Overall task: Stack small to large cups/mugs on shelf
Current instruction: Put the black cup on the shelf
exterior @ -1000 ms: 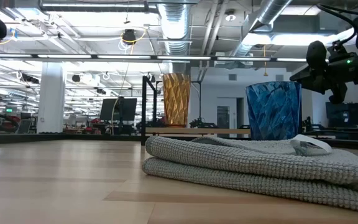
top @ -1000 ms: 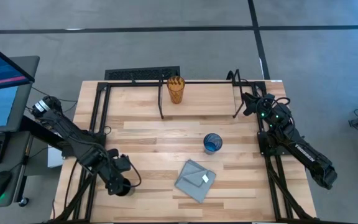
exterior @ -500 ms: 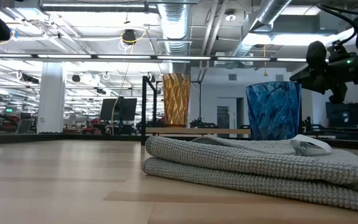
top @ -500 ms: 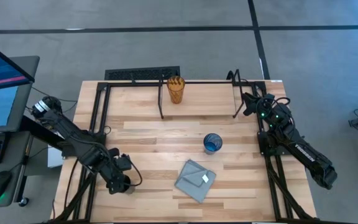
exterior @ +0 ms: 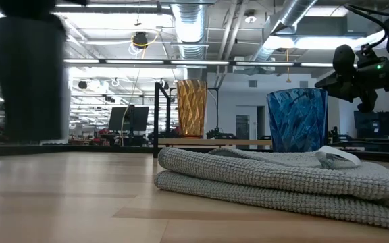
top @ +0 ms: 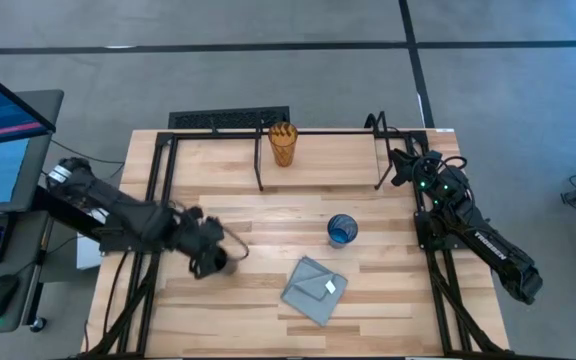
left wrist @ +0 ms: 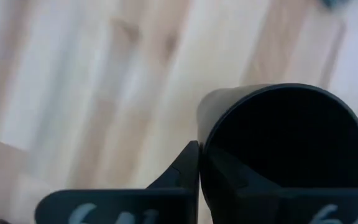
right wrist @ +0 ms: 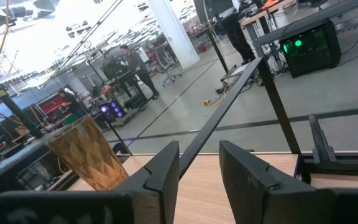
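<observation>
A black cup (exterior: pixel 29 77) hangs clear of the table near its left side, with my left gripper (top: pixel 206 260) shut on it. The left wrist view looks into the cup's dark mouth (left wrist: pixel 284 143). An amber tumbler (top: pixel 282 146) stands upright on the shelf (top: pixel 328 162) at the far edge. A blue cup (top: pixel 342 230) stands upright on the table in front of the shelf. My right gripper (right wrist: pixel 197 171) waits open by the shelf's right post, touching nothing. My left gripper has the black cup by its rim (left wrist: pixel 202 134), coming from above. One finger (left wrist: pixel 186 169) lies against the outside of the wall; the other is lost in the dark of the cup's inside. The cup hangs upright below the fingers, clear of the table.
A folded grey cloth (top: pixel 315 290) lies near the front edge, right of the held cup. Black posts (top: pixel 260 160) and a rail (top: pixel 318 130) frame the shelf. A monitor and keyboard stand off the table's left side.
My left gripper has taken hold of the black cup near the table's front left corner. It has lifted the cup clear and carried it toward the far edge and a little to the right.
</observation>
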